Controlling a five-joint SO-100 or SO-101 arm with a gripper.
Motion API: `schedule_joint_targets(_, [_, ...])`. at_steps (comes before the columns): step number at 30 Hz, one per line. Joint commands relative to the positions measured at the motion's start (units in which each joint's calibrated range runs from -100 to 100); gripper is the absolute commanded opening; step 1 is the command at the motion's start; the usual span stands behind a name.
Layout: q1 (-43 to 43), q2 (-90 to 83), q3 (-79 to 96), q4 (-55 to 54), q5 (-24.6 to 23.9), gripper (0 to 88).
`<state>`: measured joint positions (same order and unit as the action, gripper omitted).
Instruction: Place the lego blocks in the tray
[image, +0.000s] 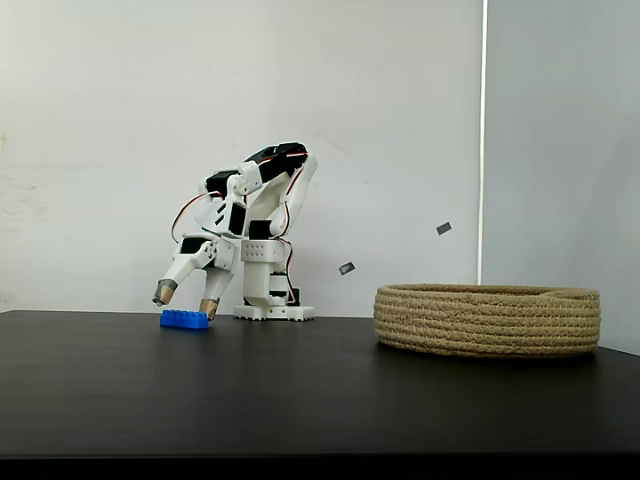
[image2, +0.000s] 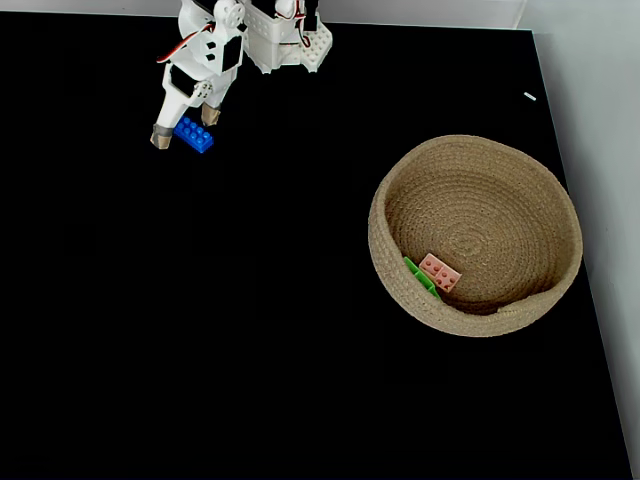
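The rope basket (image2: 548, 200) sits on the black table (image2: 250, 330), well apart from the white arm (image: 250, 215) at the table's far edge. Inside the basket, against its near wall, the pink brick (image2: 440, 272) lies touching the green brick (image2: 420, 277), which it partly covers. The blue brick (image: 185, 319) lies flat on the table far from the basket, between the spread fingers of the gripper (image: 186, 298); neither tan fingertip (image: 209, 308) touches it. No writing is readable.
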<state>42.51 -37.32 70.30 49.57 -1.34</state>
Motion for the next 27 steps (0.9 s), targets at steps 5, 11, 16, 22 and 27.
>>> schedule_joint_targets(5, [0.4, -0.4, 0.5, -0.3, 0.3, 15.7])
schedule_joint_targets(11, [0.2, -1.2, 0.7, -0.3, 2.0, 0.3])
schedule_joint_targets(16, [-0.9, -2.5, 0.4, -0.4, 2.4, 0.2])
schedule_joint_targets(22, [-7.1, -4.6, -14.9, 10.6, -2.3, 0.2])
schedule_joint_targets(27, [-18.0, -4.0, -32.5, 19.1, -7.5, 0.2])
